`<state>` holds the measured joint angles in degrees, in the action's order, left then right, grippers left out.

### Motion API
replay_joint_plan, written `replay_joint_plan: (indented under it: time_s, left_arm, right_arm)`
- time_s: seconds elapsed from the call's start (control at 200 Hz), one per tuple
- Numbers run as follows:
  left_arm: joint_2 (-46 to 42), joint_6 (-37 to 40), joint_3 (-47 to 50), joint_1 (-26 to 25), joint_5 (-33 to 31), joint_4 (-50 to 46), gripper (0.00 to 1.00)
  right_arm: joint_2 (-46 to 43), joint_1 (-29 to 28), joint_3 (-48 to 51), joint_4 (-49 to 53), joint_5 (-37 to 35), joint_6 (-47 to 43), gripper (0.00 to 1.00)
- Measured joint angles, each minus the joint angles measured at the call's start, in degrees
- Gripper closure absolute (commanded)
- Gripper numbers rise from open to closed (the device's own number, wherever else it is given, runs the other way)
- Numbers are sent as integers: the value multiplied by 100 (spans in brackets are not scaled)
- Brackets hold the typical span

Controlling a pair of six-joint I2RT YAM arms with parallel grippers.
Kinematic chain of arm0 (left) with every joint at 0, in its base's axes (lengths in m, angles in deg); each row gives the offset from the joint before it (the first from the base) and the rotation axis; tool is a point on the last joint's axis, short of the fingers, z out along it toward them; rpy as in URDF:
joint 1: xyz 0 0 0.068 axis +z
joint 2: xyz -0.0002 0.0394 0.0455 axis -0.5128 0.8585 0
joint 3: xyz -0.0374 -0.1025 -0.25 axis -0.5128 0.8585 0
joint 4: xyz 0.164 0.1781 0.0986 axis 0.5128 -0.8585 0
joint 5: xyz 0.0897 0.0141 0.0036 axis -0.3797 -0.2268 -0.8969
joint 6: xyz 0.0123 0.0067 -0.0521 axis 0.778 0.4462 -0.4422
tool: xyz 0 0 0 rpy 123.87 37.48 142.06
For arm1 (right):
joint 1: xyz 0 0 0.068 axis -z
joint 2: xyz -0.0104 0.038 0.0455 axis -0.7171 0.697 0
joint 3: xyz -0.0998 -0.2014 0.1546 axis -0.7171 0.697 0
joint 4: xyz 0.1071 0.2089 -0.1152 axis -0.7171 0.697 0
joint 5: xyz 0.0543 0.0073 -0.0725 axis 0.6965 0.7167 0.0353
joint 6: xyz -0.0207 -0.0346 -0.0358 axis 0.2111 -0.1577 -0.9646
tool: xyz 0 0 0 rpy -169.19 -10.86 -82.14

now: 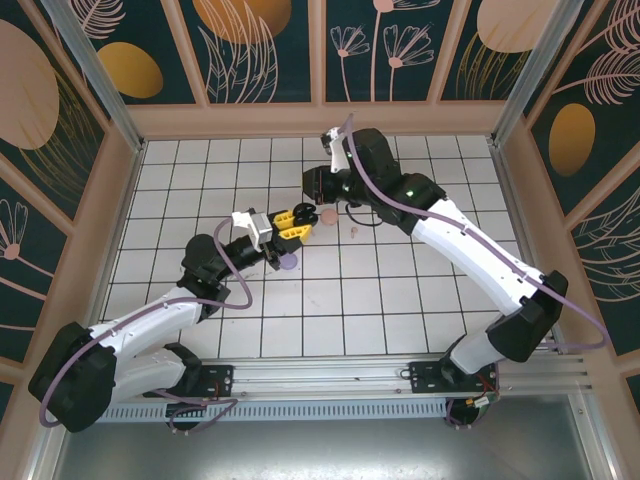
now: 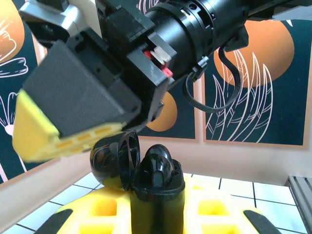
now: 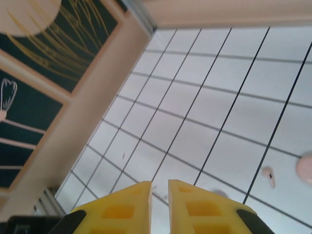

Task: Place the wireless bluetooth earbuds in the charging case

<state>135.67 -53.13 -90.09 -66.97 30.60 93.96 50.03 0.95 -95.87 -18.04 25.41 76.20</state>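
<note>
- Fingers [image 2: 97, 214] of the left gripper [image 1: 300, 224], padded in yellow, are clamped on the body of the black charging case [image 2: 157, 192]. They hold it upright above the table, with its round lid [image 2: 119, 161] swung open to one side.
- Black earbud [image 2: 158, 165]: a glossy rounded head stands in the mouth of the case. Whether a second one sits beside it cannot be told.
- Right gripper [image 3: 160, 187]: its yellow fingers [image 3: 129, 207] are drawn almost together, with a thin slit between them. In the left wrist view one finger hangs, blurred, just above and beside the open lid; contact cannot be told.
- Pale pink earbud [image 1: 352, 235]: lies alone on the white tiled table [image 1: 420, 300] near its middle, just to the right of the two grippers.
- Pale pink round case [image 1: 328, 215]: rests on the tiles near that earbud, on the side toward the far edge, between it and the grippers.
- Light purple round case [image 1: 288, 262]: lies on the tiles partly under the left gripper's wrist, toward the near edge.
- Painted wall panels [image 1: 380, 45]: enclose the table on the far edge and both sides.
</note>
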Motion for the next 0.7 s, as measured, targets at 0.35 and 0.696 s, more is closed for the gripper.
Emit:
replay_joint_plan:
  time_s: [0.35,0.696]
  left_arm:
    - [227,26,-11,-26,72,-251,100]
    - [317,-433,0,-20,-603,-74,100]
  right_arm:
    - [-835,-420,822,201,2,50,93]
    - [-2267,7,1829,-68,-946,776,62]
